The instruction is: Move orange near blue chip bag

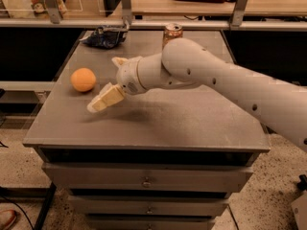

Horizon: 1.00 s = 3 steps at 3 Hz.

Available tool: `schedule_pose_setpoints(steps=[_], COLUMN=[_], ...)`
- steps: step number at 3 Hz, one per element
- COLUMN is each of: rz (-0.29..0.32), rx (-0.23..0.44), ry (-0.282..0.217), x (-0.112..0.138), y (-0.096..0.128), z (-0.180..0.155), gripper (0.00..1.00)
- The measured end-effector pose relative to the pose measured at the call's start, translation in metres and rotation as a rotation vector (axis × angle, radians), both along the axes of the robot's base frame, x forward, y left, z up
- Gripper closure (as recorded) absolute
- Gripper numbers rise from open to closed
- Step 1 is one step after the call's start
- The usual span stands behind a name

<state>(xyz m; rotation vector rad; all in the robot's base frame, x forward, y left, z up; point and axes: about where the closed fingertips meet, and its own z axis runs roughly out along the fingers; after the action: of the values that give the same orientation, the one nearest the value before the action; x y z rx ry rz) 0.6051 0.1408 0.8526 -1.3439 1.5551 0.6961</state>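
The orange (83,79) sits on the left part of the grey cabinet top (192,119). The blue chip bag (104,36) lies flat at the far left corner, well behind the orange. My gripper (103,85) hovers just right of the orange, pointing left toward it. It is open and holds nothing: one cream finger (105,99) reaches low to the front right of the orange, and the other fingertip (117,61) shows behind. The orange is apart from both fingers.
A gold-tan drink can (172,33) stands at the far edge, partly hidden behind my arm (216,80). A metal rail and a shelf run behind the cabinet. Drawers are below the front edge.
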Motion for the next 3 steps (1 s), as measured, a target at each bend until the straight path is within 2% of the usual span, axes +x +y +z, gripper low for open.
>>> schedule_pose_setpoints(steps=[2,3], rz=[-0.055,-0.078], rx=[0.039,0.039], ry=[0.012,0.03], x=[0.01,0.024], y=[0.023,0.047], z=[0.002,-0.006], gripper=[0.0,0.0])
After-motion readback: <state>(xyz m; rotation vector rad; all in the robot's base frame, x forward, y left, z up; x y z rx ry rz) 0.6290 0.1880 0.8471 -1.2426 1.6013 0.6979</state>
